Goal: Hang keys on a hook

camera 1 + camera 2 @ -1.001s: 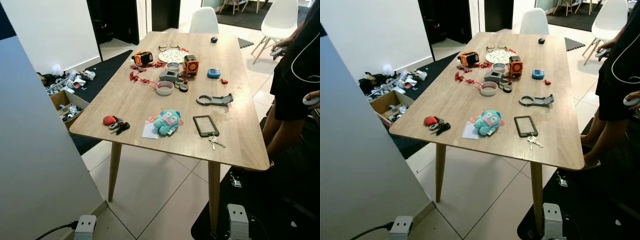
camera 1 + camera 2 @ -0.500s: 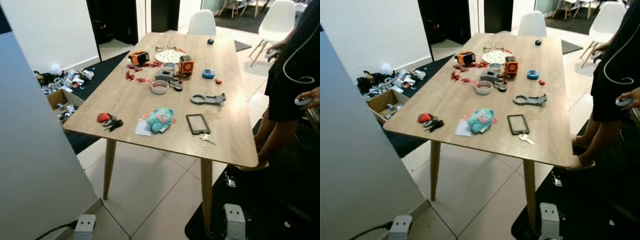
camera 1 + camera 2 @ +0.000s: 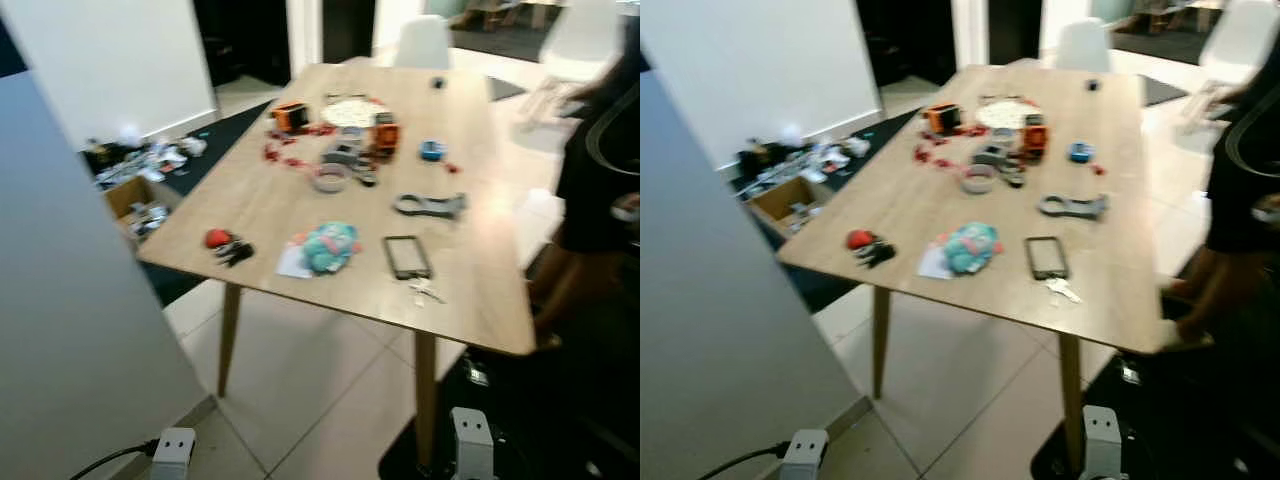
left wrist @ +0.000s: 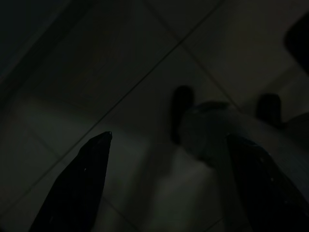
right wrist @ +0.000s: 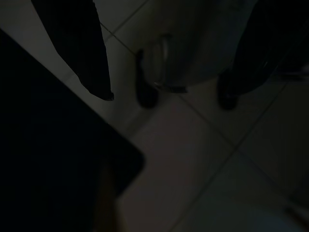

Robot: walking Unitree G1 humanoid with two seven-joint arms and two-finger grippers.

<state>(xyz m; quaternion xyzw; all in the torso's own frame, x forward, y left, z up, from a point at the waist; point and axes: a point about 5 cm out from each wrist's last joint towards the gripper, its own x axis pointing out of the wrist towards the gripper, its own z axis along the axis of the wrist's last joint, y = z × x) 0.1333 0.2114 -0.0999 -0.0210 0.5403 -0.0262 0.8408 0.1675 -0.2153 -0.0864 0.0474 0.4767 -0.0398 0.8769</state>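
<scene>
A small set of silver keys lies near the front right edge of the wooden table, just in front of a black phone. A second bunch of dark keys with a red fob lies near the table's front left corner. A grey ring-ended holder lies further back on the right. The picture is blurred. My left gripper hangs over dim floor tiles, open and holding nothing. My right gripper hangs the same way, open, beside a dark mat.
A teal plush toy, tape rolls and small gadgets lie across the table. A person in black stands at its right side. A grey panel rises close on my left. A cluttered cardboard box sits on the floor, and a white chair stands behind.
The whole picture has shifted and blurred, so the camera has moved. The things on the table lie where they were.
</scene>
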